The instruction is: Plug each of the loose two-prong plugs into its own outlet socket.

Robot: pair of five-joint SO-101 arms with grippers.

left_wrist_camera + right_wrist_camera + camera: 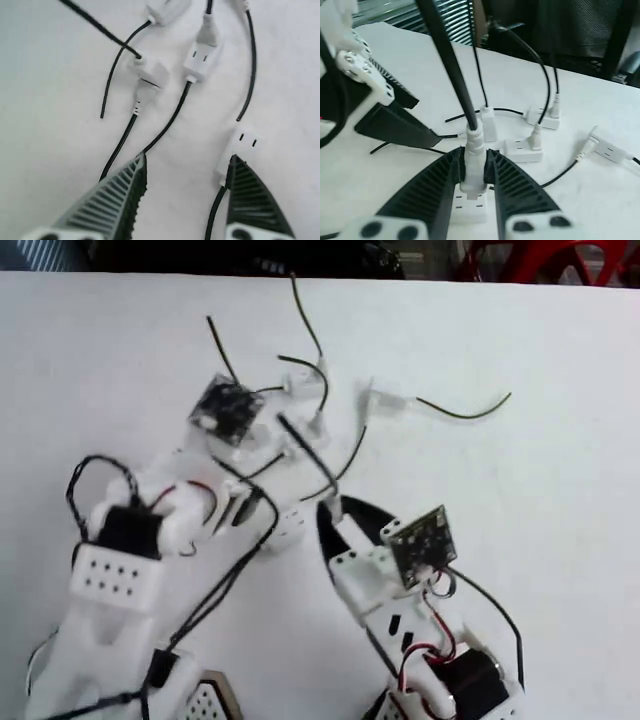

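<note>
White table (560, 540), black cords (172, 116) tangled mid-surface. My right gripper (474, 159) is clamped on an upright white plug (473, 140) standing over an outlet socket (469, 207). The fingers hide the prongs, so I can't tell seating. Left gripper (187, 160) spread wide, empty. Another socket (244, 141) lies at one fingertip, its cord cut off at the frame edge.

White table (560, 570), red frame (545, 258) behind far edge, slatted blinds (445, 20), dark furniture (570, 30)
</note>
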